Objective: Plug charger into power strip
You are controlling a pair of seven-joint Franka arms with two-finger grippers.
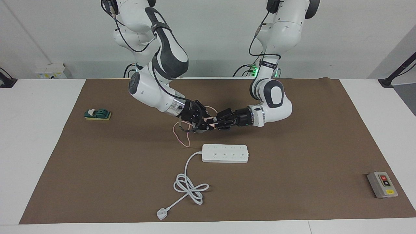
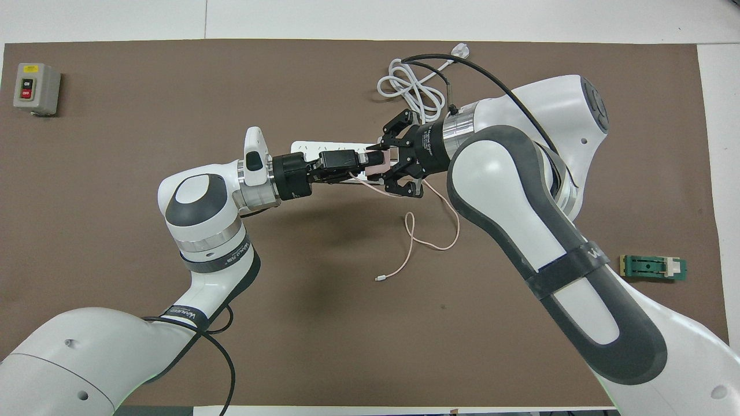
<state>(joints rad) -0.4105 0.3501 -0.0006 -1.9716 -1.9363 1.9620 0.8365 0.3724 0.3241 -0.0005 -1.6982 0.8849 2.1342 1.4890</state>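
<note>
The pale pink charger [image 1: 212, 122] [image 2: 378, 166] is up in the air between both grippers, over the mat just nearer to the robots than the power strip. My right gripper [image 1: 208, 125] [image 2: 384, 164] is shut on it. My left gripper [image 1: 218, 123] [image 2: 367, 164] meets the charger from the other end. The thin pink cable [image 1: 182, 139] [image 2: 428, 231] hangs down and loops on the mat. The white power strip [image 1: 225, 153] lies flat at mid-table; in the overhead view it [image 2: 303, 147] is mostly covered by the grippers.
The strip's thick white cord [image 1: 190, 187] [image 2: 407, 86] coils farther from the robots and ends in a white plug [image 1: 161, 214]. A grey button box [image 1: 382, 184] [image 2: 36, 88] sits toward the left arm's end. A green block [image 1: 97, 114] [image 2: 653, 267] lies toward the right arm's end.
</note>
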